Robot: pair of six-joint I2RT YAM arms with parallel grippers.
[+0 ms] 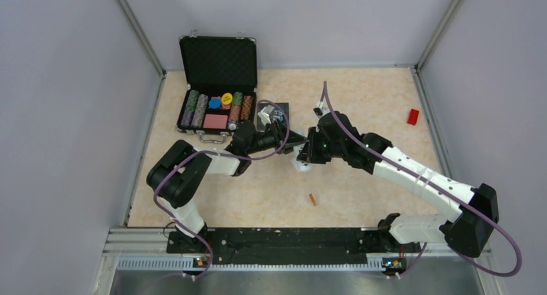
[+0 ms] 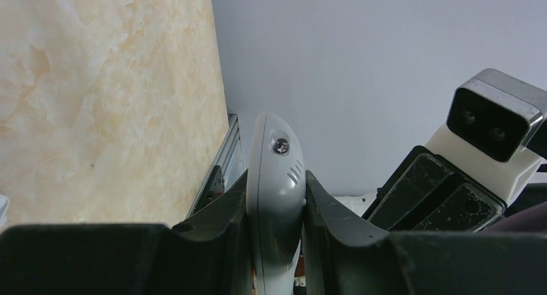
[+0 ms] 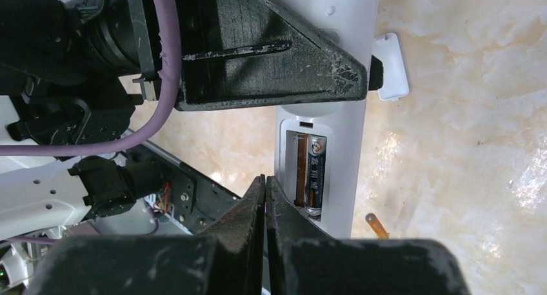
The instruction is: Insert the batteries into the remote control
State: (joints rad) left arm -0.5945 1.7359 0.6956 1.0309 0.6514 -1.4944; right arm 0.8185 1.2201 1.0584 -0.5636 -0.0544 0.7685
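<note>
Above the desk (image 1: 361,95), my left hand (image 2: 276,204) clamps the one remote (image 3: 351,133); my right hand (image 3: 265,185), pinched together and empty, points at its open bay. Two batteries: one dark battery (image 3: 314,169) seated inside, one orange battery (image 1: 313,199) loose nearby. Behind: one chip case (image 1: 217,88), one red block (image 1: 413,116).

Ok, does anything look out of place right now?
The orange battery lies loose on the table, apart from the remote control held in the left gripper. Only the dark battery clearly sits in its open compartment.
</note>
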